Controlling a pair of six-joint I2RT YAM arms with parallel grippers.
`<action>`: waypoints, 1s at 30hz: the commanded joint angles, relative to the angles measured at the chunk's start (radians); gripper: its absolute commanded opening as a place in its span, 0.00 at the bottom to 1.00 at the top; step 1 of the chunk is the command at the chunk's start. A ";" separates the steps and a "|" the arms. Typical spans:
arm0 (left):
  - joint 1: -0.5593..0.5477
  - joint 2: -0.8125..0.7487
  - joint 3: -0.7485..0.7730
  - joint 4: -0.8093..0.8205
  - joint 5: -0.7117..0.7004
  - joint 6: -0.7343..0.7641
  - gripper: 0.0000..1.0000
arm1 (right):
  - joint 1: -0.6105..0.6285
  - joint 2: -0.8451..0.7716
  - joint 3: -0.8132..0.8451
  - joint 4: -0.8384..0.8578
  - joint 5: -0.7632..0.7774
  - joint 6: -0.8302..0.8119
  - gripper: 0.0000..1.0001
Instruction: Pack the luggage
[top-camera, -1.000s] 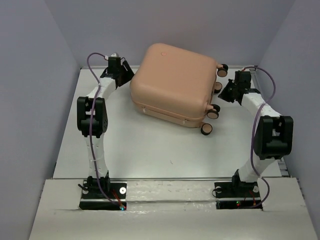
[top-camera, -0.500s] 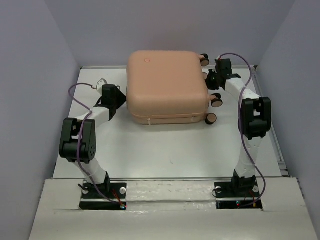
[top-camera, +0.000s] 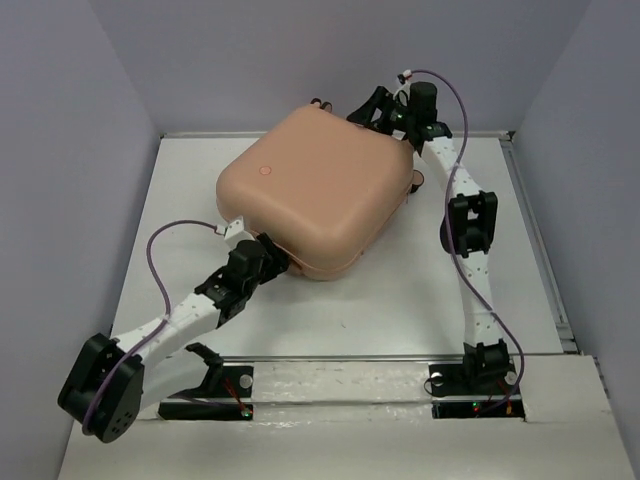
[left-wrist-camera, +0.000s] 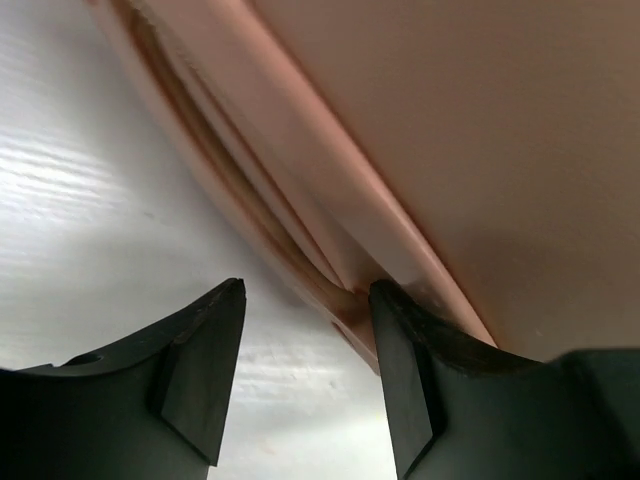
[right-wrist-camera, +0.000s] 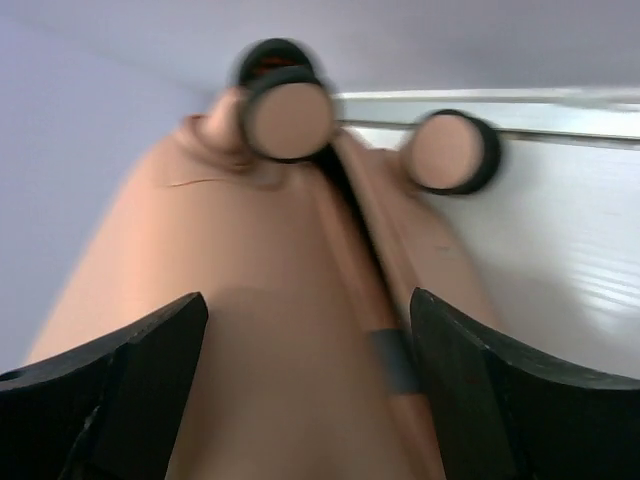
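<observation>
The luggage (top-camera: 315, 185) is a peach-pink hard-shell suitcase lying shut and turned at an angle on the white table, a small round dot (top-camera: 265, 169) on its shell. My left gripper (top-camera: 272, 258) is at its near edge, low to the table. In the left wrist view that gripper (left-wrist-camera: 307, 290) is open; its right finger (left-wrist-camera: 400, 370) touches the luggage's seam rim (left-wrist-camera: 330, 270). My right gripper (top-camera: 372, 110) reaches over the far right corner. In the right wrist view it (right-wrist-camera: 308, 298) stands wide open over the shell (right-wrist-camera: 260, 330), two caster wheels (right-wrist-camera: 287, 112) (right-wrist-camera: 450, 150) just beyond.
The white table (top-camera: 400, 290) is boxed in by grey walls at the left, back and right. A metal rail (top-camera: 535, 250) runs along its right side and a bar (top-camera: 340, 362) along the near edge, above the arm bases.
The luggage has swung round and shifted left. My left arm has dropped back to its near edge. My right arm has stretched to the far corner and its gripper has opened.
</observation>
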 joint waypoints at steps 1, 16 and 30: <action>-0.111 -0.133 -0.015 0.024 -0.035 -0.084 0.64 | 0.067 -0.090 -0.040 0.193 -0.276 0.215 0.90; -0.112 -0.137 0.115 -0.007 -0.070 0.028 0.71 | -0.051 -0.597 -0.333 0.185 -0.244 0.007 0.83; -0.057 -0.164 0.075 0.013 0.105 0.106 0.50 | 0.332 -1.779 -1.954 0.484 0.339 -0.191 0.07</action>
